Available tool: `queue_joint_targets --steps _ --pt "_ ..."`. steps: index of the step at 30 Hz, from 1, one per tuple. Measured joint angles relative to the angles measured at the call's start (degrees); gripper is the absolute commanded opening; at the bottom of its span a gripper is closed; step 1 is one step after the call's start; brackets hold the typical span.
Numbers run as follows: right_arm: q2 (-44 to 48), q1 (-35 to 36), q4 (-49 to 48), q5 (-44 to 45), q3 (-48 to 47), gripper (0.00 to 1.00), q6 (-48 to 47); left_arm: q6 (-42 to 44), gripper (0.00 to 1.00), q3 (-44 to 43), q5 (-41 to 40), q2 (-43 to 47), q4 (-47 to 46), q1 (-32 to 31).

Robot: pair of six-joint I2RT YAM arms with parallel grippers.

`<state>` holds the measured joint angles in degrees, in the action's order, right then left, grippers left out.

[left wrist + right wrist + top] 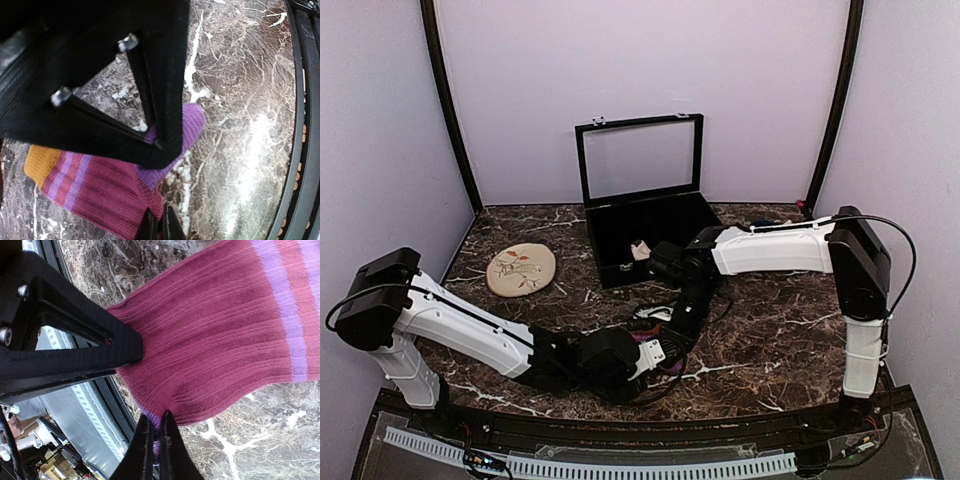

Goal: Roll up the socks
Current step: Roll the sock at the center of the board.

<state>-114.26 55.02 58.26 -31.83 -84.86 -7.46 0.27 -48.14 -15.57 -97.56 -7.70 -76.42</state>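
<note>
The magenta-purple striped sock (100, 185) lies partly gathered up on the marble table, with its orange cuff (40, 160) at the left and its purple toe (195, 120) by the upper finger. It shows large in the right wrist view (215, 340). In the top view a little of it (645, 340) shows between the two arms. My left gripper (160, 200) is shut on the sock's edge near the toe. My right gripper (150, 400) is shut on the sock's magenta end, with purple fabric caught at its tip. The grippers (648, 358) (668, 340) sit close together. A small cream bundle (638, 250), apparently the cream sock, lies in the black box.
A black box (665, 225) with its glass lid raised stands at the back centre. A round beige floral disc (521, 269) lies at the left. The black rail at the table's near edge (300, 150) runs close in front of both grippers.
</note>
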Motion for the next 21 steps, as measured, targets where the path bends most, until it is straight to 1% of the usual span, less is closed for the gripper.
queue_joint_targets --steps 4,7,11,21 --pt "0.0 0.0 -1.0 1.1 0.1 0.30 0.9 -1.0 0.00 -0.5 3.1 0.0 1.2 0.8" --pt "0.2 -0.1 -3.2 1.7 1.3 0.37 1.7 -1.8 0.00 -0.5 6.8 0.0 2.1 1.9" --pt "1.4 -0.5 -6.7 2.1 4.2 0.40 3.1 -2.7 0.00 -0.8 12.1 0.0 4.2 3.6" --pt "6.9 -2.1 -14.5 2.6 10.4 0.45 6.1 -4.8 0.00 -4.2 22.4 -0.5 8.1 6.4"
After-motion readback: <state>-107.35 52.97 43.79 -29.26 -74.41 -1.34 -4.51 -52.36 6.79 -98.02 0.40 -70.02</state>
